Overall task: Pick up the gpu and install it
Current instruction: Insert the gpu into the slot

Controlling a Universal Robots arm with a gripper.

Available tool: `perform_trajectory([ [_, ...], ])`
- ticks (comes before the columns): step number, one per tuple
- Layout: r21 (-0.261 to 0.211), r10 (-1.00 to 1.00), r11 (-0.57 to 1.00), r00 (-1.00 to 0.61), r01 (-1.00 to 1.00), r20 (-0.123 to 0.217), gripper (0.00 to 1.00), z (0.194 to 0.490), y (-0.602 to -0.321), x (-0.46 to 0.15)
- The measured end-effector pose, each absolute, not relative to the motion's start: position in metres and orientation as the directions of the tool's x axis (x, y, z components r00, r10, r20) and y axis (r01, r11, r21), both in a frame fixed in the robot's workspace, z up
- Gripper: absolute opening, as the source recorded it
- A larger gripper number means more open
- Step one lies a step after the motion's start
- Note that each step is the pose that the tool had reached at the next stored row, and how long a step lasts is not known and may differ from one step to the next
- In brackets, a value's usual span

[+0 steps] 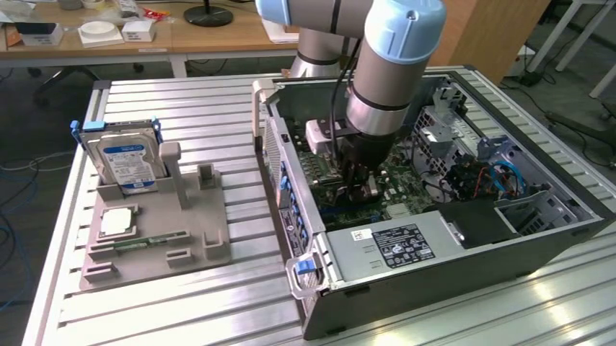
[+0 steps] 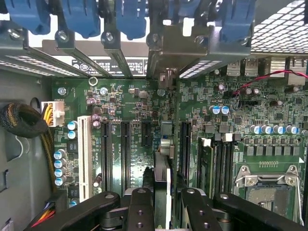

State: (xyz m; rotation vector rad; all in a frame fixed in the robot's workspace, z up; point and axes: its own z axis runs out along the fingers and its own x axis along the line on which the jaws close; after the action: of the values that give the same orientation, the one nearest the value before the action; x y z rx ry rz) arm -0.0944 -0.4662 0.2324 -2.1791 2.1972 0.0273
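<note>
The arm is reaching straight down into the open computer case (image 1: 539,238) on the slatted metal table (image 1: 173,310), with its gripper (image 1: 358,189) low over the green motherboard (image 1: 337,205). In the wrist view the gripper (image 2: 162,192) has its black fingers (image 2: 139,204) pinched narrow on the gpu (image 2: 162,166), which shows up edge-on as a thin dark card running between them toward the back wall of the case. Its silver metal end bracket (image 2: 166,77) stands right up against the row of rear slot openings, under the blue clips (image 2: 130,17). The card sits in line with one of the long black expansion slots (image 2: 124,154) on the board (whether it's actually seated in its slot or just hovering above it, I can't tell from here).

Off to the exterior view's left, a grey holder tray (image 1: 198,238) carries a hard drive (image 1: 125,162) with a blue-white label standing upright, and a narrow green memory stick (image 1: 149,241) lying flat.
</note>
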Motion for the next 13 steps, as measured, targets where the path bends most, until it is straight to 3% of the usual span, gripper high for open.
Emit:
perform_trajectory([
  [13,-0.021,-0.999,0.008,-0.007,-1.0,-0.046,0.27,0.2316,-0.4661,-0.0958],
])
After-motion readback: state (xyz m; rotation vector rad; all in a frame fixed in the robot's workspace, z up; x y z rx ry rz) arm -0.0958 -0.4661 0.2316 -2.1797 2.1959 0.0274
